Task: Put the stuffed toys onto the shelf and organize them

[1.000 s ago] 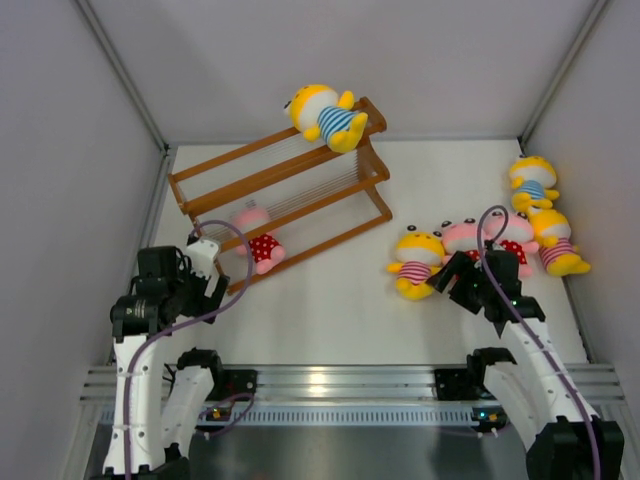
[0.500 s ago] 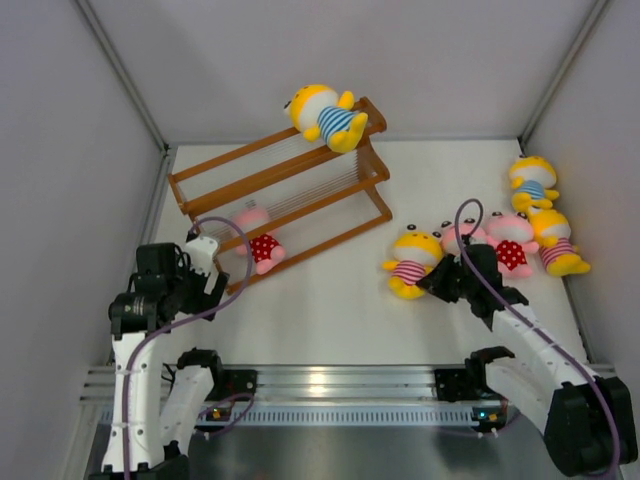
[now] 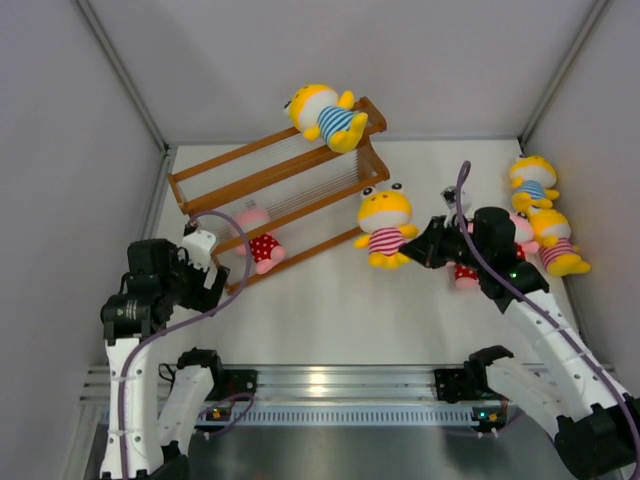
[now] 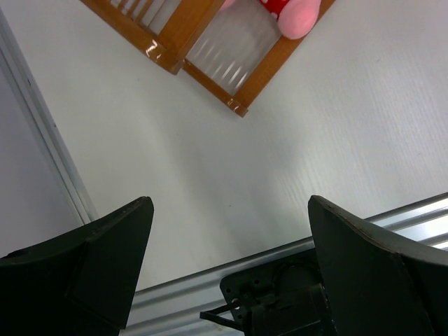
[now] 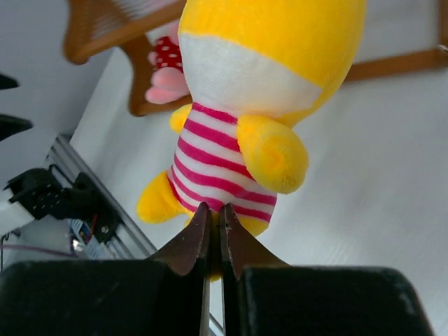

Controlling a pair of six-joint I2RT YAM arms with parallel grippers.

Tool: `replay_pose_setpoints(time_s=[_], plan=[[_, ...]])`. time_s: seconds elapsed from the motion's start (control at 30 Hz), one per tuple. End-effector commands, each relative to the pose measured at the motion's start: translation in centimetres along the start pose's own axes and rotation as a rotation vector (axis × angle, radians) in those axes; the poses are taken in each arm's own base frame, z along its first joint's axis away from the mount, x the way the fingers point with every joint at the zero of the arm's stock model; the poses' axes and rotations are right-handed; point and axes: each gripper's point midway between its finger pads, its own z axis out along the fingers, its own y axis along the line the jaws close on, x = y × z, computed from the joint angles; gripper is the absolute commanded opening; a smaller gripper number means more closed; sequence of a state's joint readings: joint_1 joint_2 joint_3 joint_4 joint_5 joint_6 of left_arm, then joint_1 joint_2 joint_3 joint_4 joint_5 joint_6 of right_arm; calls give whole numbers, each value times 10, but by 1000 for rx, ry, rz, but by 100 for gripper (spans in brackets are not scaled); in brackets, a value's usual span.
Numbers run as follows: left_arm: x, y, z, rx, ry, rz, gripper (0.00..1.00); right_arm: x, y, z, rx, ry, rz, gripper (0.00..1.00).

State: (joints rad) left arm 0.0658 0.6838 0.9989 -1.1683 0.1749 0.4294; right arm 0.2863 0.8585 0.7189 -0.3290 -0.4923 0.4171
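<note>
My right gripper point(image 3: 418, 252) point(image 5: 215, 208) is shut on the bottom of a yellow stuffed toy in a pink-white striped shirt point(image 3: 384, 225) point(image 5: 238, 161). It holds the toy off the table, just right of the shelf point(image 3: 330, 240). A yellow toy in a blue-white shirt point(image 3: 325, 115) lies on the shelf's top tier. A pink toy in a red dotted outfit point(image 3: 260, 240) point(image 5: 164, 70) lies on the lowest tier. My left gripper point(image 3: 215, 275) point(image 4: 231, 210) hangs open and holds nothing near the shelf's front left corner point(image 4: 175, 42).
At the right wall lie a yellow toy in blue stripes point(image 3: 532, 182) and one in pink stripes point(image 3: 555, 245). Two pink toys point(image 3: 465, 272) point(image 3: 522, 228) are partly hidden behind my right arm. An aluminium rail point(image 3: 330, 385) runs along the near edge.
The right gripper closed on the yellow pink-striped toy and carried it up and left, toward the shelf. The left arm shifted slightly and stayed open.
</note>
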Motion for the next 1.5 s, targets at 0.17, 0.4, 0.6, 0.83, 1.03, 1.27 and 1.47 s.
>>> replay_pose_setpoints(time_s=[0.17, 0.4, 0.6, 0.83, 1.03, 1.27, 1.47], plan=[[-42, -6, -20, 56, -146, 21, 98, -47, 123, -4, -414, -30, -267, 0], [-42, 4, -28, -8, -148, 37, 98, -73, 141, 40, -469, 48, -248, 0], [-40, 4, -29, -14, -144, 47, 98, -79, 138, 77, -463, 70, -245, 0], [-40, 5, -31, -23, -150, 46, 98, -102, 129, 116, -417, 59, -243, 0], [-38, 9, -33, -46, -143, 52, 98, -116, 107, 142, -355, 45, -175, 0], [-37, 8, -32, -44, -137, 57, 98, -130, 73, 153, -285, -4, -112, 2], [-37, 10, -33, -51, -136, 56, 98, -153, 53, 155, -265, -59, -40, 9]])
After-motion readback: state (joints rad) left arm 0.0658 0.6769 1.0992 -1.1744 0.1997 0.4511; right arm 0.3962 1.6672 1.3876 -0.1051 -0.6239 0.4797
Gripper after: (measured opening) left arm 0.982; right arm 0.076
